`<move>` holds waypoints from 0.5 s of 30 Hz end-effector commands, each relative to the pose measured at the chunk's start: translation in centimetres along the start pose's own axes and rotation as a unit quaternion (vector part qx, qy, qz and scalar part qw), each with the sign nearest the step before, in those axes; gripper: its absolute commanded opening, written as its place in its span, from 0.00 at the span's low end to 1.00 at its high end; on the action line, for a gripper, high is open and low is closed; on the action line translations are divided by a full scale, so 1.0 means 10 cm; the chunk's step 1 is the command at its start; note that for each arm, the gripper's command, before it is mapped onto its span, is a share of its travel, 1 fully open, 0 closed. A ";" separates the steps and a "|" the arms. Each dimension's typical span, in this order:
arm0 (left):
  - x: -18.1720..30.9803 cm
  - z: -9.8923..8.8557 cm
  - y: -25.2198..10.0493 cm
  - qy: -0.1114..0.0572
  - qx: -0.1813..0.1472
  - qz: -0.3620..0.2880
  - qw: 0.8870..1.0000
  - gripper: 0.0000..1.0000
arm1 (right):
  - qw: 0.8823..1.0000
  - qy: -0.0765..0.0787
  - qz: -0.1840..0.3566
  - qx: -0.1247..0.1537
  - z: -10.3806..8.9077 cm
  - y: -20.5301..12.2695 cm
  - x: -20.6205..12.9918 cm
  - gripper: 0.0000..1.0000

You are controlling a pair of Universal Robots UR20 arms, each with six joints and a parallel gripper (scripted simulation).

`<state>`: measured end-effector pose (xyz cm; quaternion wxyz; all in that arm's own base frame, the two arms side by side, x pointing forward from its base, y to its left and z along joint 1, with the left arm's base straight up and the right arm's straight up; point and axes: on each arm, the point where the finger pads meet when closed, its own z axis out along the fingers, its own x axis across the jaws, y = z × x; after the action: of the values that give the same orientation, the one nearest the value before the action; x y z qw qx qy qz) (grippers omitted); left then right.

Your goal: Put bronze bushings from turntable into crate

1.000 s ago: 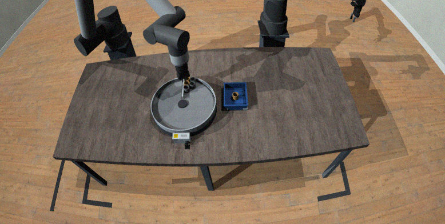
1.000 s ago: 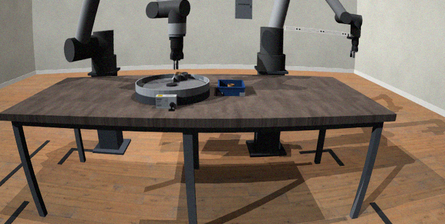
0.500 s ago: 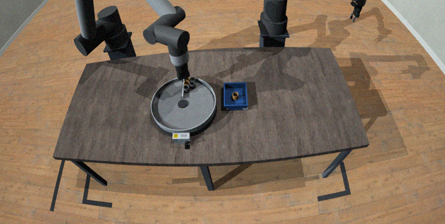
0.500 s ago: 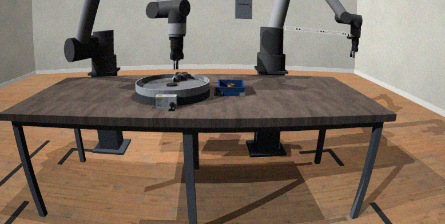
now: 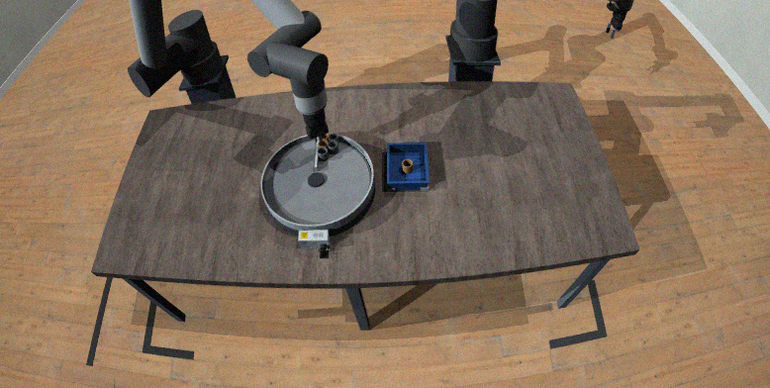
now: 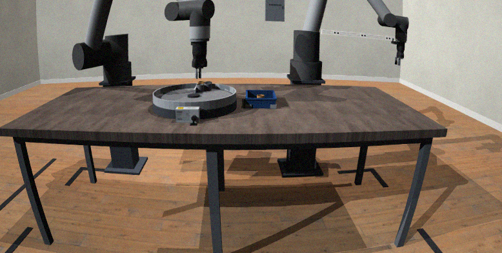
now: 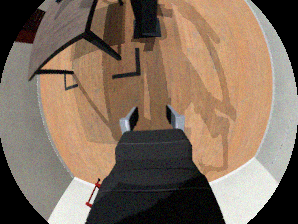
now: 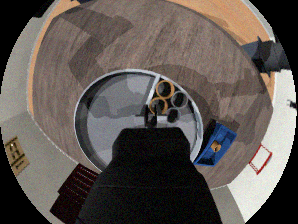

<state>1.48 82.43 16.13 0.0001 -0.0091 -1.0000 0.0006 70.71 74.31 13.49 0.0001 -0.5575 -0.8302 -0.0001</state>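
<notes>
Two bronze bushings (image 8: 173, 89) (image 5: 323, 143) stand on the turntable (image 5: 301, 202) (image 6: 214, 102) (image 8: 110, 117) beside its divider bar, near the back rim. Grey steel bushings (image 5: 322, 153) (image 8: 173, 116) stand close against them. The blue crate (image 5: 408, 184) (image 6: 261, 103) (image 8: 225, 135) sits level beside the turntable. One bronze bushing (image 5: 407, 166) (image 6: 260, 95) (image 8: 216, 146) is inside it. My right gripper (image 6: 198, 75) (image 8: 151, 110) is open with a narrow gap and empty, above the bushings. My left gripper (image 5: 611, 32) (image 6: 397, 62) (image 7: 152, 111) is wide open and empty, far from the table.
A small white box (image 5: 313, 238) (image 6: 187, 114) with a dark knob stands at the turntable's front edge. The turntable's raised rim and divider bar (image 5: 316, 156) are close to the bushings. The crate's walls stand up from the table (image 5: 512, 196) near the turntable.
</notes>
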 end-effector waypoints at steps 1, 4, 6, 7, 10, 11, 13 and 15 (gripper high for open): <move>0.00 -0.01 0.00 0.000 -0.001 0.000 1.000 1.00 | 1.000 0.000 0.000 0.000 0.04 0.00 0.00 0.36; 0.00 -0.01 0.00 0.000 -0.001 0.000 1.000 1.00 | 1.000 0.000 0.000 0.000 0.13 0.00 0.00 0.36; 0.00 -0.01 0.00 0.000 -0.001 0.000 1.000 1.00 | 1.000 0.000 0.000 0.000 0.20 0.00 0.00 0.36; 0.00 -0.01 0.00 0.000 -0.001 0.000 1.000 1.00 | 1.000 0.000 0.000 0.000 0.21 0.00 0.00 0.36; 0.00 -0.01 0.00 0.000 -0.001 0.000 1.000 1.00 | 1.000 0.000 0.000 0.000 0.22 0.00 0.00 0.36; 0.00 -0.01 0.00 0.000 -0.001 0.000 1.000 1.00 | 1.000 0.000 0.000 0.000 0.22 0.00 0.00 0.36; 0.00 -0.01 0.00 0.000 -0.001 0.000 1.000 1.00 | 1.000 0.000 0.000 0.000 0.22 0.00 0.00 0.36; 0.00 -0.01 0.00 0.000 -0.001 0.000 1.000 1.00 | 1.000 0.000 0.000 0.000 0.22 0.00 0.00 0.36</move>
<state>1.48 82.43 16.13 0.0001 -0.0091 -1.0000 0.0006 70.70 74.29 11.32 0.0000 -0.5575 -0.8302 0.0001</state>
